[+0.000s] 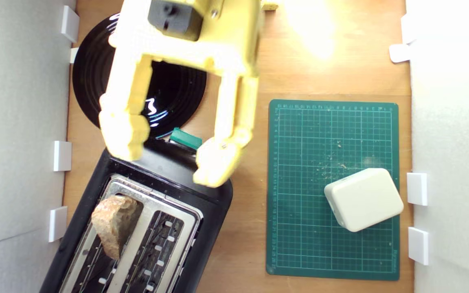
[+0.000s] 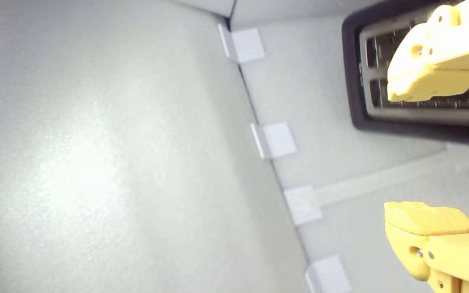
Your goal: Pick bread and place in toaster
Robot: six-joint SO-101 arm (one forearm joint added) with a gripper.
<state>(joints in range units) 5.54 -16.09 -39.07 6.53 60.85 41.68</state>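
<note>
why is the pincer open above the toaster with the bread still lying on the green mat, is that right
Not quite. The pincer is open above the toaster, but the bread is not on the green mat. The exterior view shows it standing in one toaster slot, the one nearer that view's left. The white block is what sits on the mat.

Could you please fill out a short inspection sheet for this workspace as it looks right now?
Surface: wooden tabletop, bare patches, glare at the far edge.
Job's things: bread stands in the toaster slot nearer the exterior view's left, top protruding; other slot empty; green lever knob beside the plate.
Clutter: black plate, empty where visible; green cutting mat with crumbs; white block on the mat.
Grippers: gripper open, empty, above the toaster's lever end; fingers spread.
Cables: nothing seen.
Surroundings: white wall panels joined with white clips.
</note>
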